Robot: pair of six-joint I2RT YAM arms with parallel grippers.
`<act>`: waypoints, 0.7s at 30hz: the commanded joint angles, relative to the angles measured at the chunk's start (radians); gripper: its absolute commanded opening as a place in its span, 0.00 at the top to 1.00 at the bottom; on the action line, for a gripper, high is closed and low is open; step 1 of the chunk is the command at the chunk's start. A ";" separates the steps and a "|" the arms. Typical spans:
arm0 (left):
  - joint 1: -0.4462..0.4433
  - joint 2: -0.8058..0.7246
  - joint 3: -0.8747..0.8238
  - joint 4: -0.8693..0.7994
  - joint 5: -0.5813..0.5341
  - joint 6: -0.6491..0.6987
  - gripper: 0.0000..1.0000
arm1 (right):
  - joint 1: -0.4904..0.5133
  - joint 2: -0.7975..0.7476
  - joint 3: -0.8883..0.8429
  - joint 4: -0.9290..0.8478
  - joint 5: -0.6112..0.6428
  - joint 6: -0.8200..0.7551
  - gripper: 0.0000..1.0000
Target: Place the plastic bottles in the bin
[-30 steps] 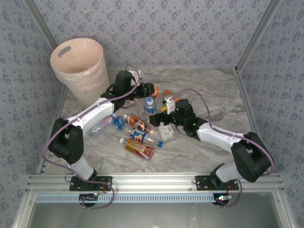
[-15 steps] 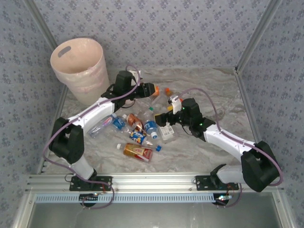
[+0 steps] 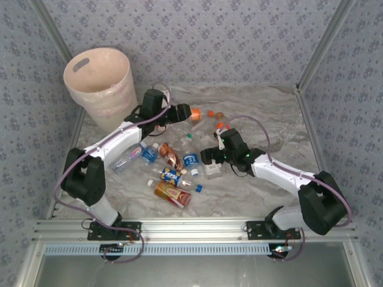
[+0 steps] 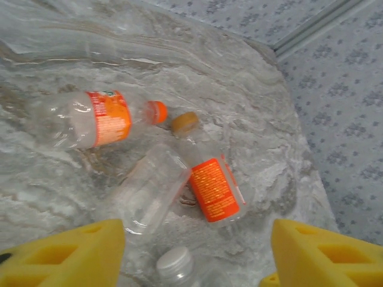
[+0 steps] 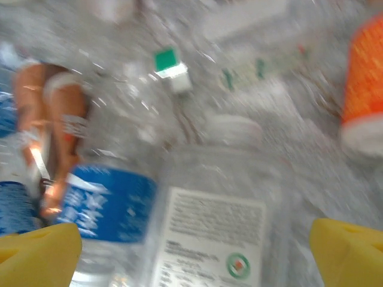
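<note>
From above, the bin (image 3: pixel 112 106) stands in the far left corner of the table (image 3: pixel 275 119). It is well apart from the bottles (image 3: pixel 173 191), which lie scattered in the middle, several of them touching one another. The left arm reaches past the bin. The left gripper (image 3: pixel 182 113) is at the far edge of the heap, just beside an orange-marked bottle (image 3: pixel 193 113). The right gripper (image 3: pixel 207 160) hangs low over the right side of the heap, with bottles close on both sides.

In the left wrist view, the yellow fingers (image 4: pixel 66 251) are spread wide and pinch nothing. A white cap (image 4: pixel 173 263) lies between them without touching either. Beyond it lies a bare clear bottle (image 4: pixel 149 191), which touches an orange-label bottle (image 4: pixel 215 188). A second one with an orange cap (image 4: pixel 102 119) lies farther left.

The right wrist view is blurred. The yellow fingertips (image 5: pixel 36 251) are spread wide and hold nothing. Below them lies a white-label bottle (image 5: pixel 209 239), and a blue-label bottle (image 5: pixel 108 209) beside it seems to touch it. A green cap (image 5: pixel 167 60) lies farther off.
</note>
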State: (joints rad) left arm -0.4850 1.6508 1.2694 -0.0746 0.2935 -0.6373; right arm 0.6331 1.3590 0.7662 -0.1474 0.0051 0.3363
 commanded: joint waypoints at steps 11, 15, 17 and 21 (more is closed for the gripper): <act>0.033 -0.075 -0.043 -0.022 -0.077 -0.008 0.02 | 0.138 0.188 0.129 -0.269 0.180 0.163 0.00; 0.033 -0.072 -0.048 -0.022 -0.073 -0.013 0.02 | 0.148 0.244 0.154 -0.305 0.227 0.189 0.00; 0.033 -0.069 -0.045 -0.022 -0.060 -0.010 0.02 | 0.152 0.257 0.153 -0.304 0.238 0.190 0.00; 0.033 -0.064 -0.024 -0.048 -0.012 0.014 0.02 | 0.166 0.190 0.125 -0.258 0.264 0.147 0.19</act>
State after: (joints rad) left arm -0.4534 1.6093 1.2331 -0.1036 0.2405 -0.6399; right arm 0.7864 1.5959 0.8948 -0.3988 0.2119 0.4984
